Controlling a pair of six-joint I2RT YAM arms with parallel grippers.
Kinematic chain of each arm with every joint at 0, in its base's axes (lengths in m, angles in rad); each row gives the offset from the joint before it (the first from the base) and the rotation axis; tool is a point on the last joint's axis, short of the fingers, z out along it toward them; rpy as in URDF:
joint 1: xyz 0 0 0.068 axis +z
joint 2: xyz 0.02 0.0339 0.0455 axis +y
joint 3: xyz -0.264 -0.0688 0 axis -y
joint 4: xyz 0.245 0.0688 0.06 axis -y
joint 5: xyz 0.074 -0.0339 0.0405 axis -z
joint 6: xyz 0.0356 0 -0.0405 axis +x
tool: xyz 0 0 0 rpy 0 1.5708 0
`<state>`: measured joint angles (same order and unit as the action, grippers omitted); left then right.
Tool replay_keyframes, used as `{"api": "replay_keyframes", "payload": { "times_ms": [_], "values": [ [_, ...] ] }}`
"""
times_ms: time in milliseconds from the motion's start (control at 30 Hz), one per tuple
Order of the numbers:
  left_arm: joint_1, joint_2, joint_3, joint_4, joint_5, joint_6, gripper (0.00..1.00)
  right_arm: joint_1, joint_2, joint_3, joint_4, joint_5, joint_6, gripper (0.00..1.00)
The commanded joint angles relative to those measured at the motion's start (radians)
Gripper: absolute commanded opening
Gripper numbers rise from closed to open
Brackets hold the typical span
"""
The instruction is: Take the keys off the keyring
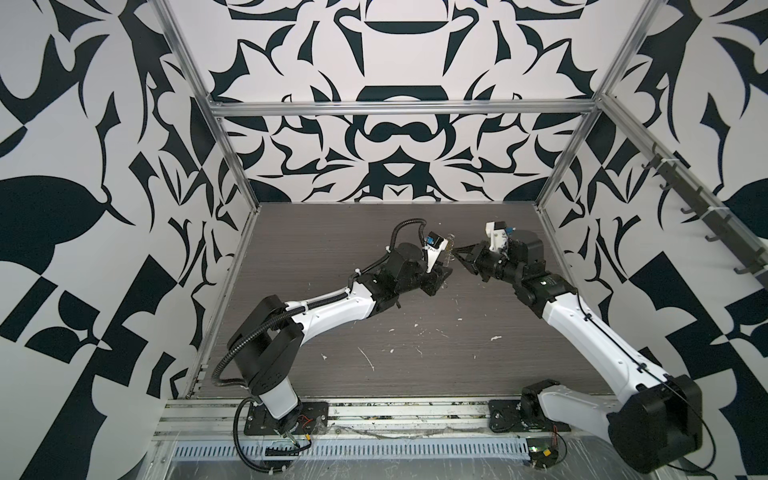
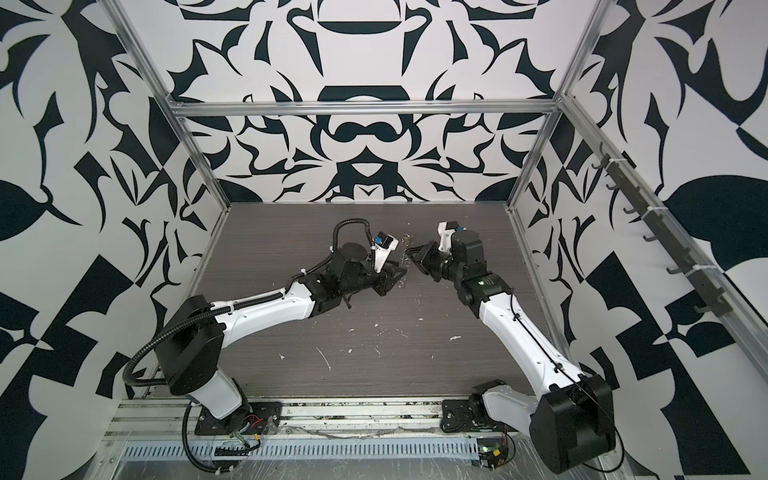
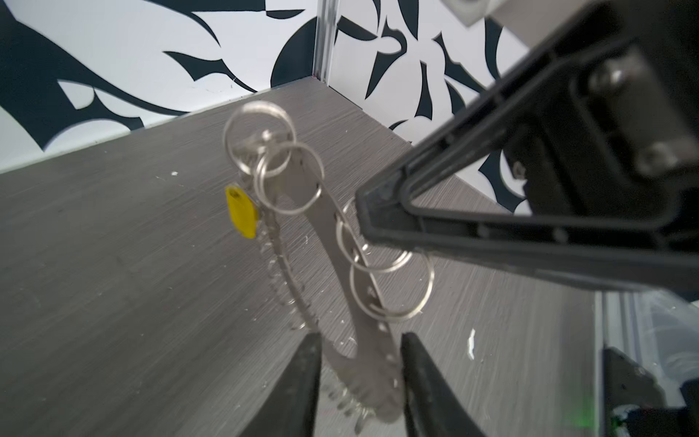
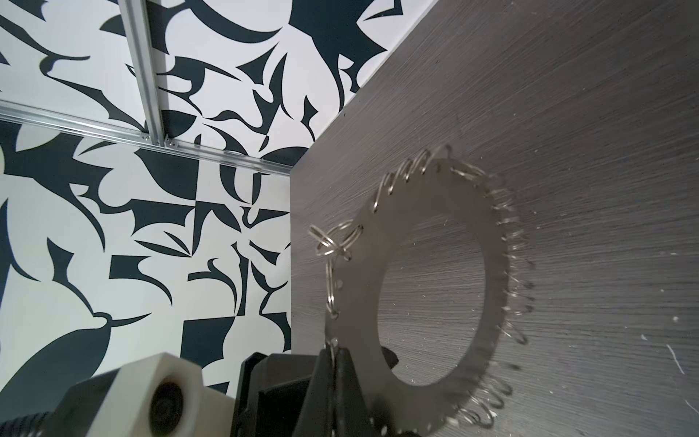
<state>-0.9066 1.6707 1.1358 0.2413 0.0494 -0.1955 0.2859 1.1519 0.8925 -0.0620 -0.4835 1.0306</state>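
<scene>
Evidently not yet freed, the small yellow oblong plastic tag [image 3: 242, 212] was seen hanging by its tiny split ring from the rim of the large flat silver metal hoop [image 4: 427, 196], which was fringed with small wire rings. The hoop was held aloft over the dark wood-grain worktop [image 3: 113, 265], toward its rear middle. One stretch of rim was clamped by the right end effector [image 4: 334, 355], presumably to steady it. Another stretch was straddled by the left end effector [image 3: 361, 336], fingers apart, judged to be placed for a second hold; contact could not be told.
</scene>
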Motion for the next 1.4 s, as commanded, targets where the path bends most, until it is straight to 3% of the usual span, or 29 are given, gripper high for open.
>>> {"api": "replay_keyframes", "payload": {
  "times_ms": [0, 133, 300, 500, 667, 800, 867, 1067, 1200, 1367],
  "values": [
    [-0.003, 0.003, 0.033, -0.047, -0.051, 0.058, 0.27, 0.007, -0.035, 0.01, 0.074, -0.002, 0.003, 0.0],
    [-0.003, -0.016, 0.026, -0.069, -0.077, 0.123, 0.23, 0.007, -0.047, 0.001, 0.074, -0.011, -0.001, 0.0],
    [-0.002, -0.061, -0.008, -0.067, -0.127, 0.211, 0.0, 0.007, -0.063, -0.004, 0.082, -0.042, -0.02, 0.05],
    [0.022, -0.12, -0.054, -0.042, -0.159, 0.275, 0.0, 0.007, -0.077, -0.003, 0.071, -0.072, -0.03, 0.35],
    [0.048, -0.198, -0.121, -0.033, -0.152, 0.431, 0.0, 0.006, -0.122, 0.037, 0.024, -0.09, -0.045, 0.5],
    [0.076, -0.274, -0.18, -0.031, -0.108, 0.6, 0.0, -0.006, -0.145, 0.086, -0.071, -0.092, -0.063, 0.55],
    [0.08, -0.311, -0.23, -0.008, -0.094, 0.749, 0.0, -0.02, -0.147, 0.101, -0.117, -0.101, -0.049, 0.57],
    [0.124, -0.388, -0.336, 0.064, -0.06, 0.998, 0.0, -0.046, -0.137, 0.092, -0.12, -0.174, 0.027, 0.63],
    [0.151, -0.449, -0.412, 0.16, -0.014, 1.148, 0.0, -0.062, -0.139, 0.042, -0.079, -0.224, 0.093, 0.68],
    [0.153, -0.466, -0.446, 0.208, -0.044, 1.314, 0.0, -0.062, -0.131, -0.103, 0.115, -0.282, 0.278, 0.72]
  ]
}}
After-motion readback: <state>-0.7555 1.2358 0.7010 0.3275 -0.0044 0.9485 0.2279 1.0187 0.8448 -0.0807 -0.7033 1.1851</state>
